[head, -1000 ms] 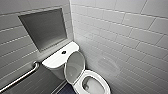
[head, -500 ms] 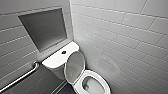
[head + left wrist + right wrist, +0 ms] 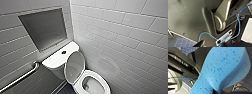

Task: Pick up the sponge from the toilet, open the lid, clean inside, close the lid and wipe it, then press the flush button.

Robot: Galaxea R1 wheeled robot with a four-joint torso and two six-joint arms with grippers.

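Holding the sponge [image 3: 223, 70] close before its wrist camera, our right gripper [image 3: 217, 91] hangs above dark floor tiles, clamped on the blue foam, which hides most of the fingers. We see our left gripper [image 3: 199, 44] as just a dark tip but it is wide open; a blue cable [image 3: 205, 33] loops across the robot's grey body beside it. Ahead, the toilet [image 3: 105, 85] stands in a tiled corner with its lid [image 3: 75, 66] raised against the tank. The flush button [image 3: 63, 52] sits on the tank top, and a grab bar [image 3: 22, 76] is on the wall beside it.
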